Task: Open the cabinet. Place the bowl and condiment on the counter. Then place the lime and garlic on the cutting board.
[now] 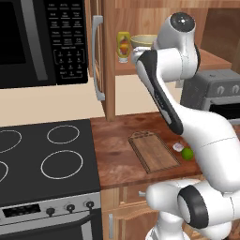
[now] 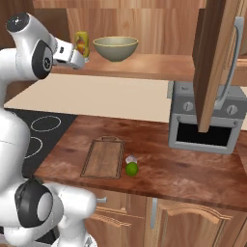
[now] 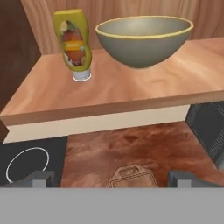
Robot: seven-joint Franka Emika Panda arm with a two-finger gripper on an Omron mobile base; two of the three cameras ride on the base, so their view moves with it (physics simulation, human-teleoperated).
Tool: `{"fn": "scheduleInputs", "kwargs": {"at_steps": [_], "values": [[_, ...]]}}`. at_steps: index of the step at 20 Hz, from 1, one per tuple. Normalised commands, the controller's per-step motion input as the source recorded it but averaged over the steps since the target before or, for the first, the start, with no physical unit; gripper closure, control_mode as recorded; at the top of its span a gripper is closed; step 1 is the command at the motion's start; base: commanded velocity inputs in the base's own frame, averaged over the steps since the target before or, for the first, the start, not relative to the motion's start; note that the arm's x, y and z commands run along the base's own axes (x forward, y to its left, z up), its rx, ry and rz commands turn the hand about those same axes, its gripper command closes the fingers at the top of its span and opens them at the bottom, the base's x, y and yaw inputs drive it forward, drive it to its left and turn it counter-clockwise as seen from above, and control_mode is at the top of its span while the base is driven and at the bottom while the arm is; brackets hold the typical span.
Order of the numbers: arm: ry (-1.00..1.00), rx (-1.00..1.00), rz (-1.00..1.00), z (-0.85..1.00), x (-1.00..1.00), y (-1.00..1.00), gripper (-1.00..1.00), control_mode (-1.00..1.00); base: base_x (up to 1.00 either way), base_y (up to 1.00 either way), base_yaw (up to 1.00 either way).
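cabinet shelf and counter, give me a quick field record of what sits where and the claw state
cabinet: wooden door open
shelf: yellow upside-down condiment bottle beside olive-grey round bowl, apart
claw: open, holding nothing, short of the shelf
counter: brown wooden cutting board, nothing on it
right of board: small green lime with white garlic bulb next to it
done: door only
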Motion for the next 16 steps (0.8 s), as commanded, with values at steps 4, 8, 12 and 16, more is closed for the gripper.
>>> {"fn": "scheduleInputs", "kwargs": {"at_steps": [4,8,12,16], "values": [[0.01,0.0,0.0,0.24,0.52,0.39,-1.0,-1.0,0.0,0.0,0.0],[0.0,0.04,0.05,0.07,0.62,0.31,-1.0,-1.0,0.0,0.0,0.0],[-0.01,0.01,0.15,0.01,0.3,-0.03,-1.0,-1.0,0.0,0.0,0.0],[-0.05,0.0,0.12,0.0,0.12,-0.1,-1.0,-1.0,0.0,0.0,0.0]]}}
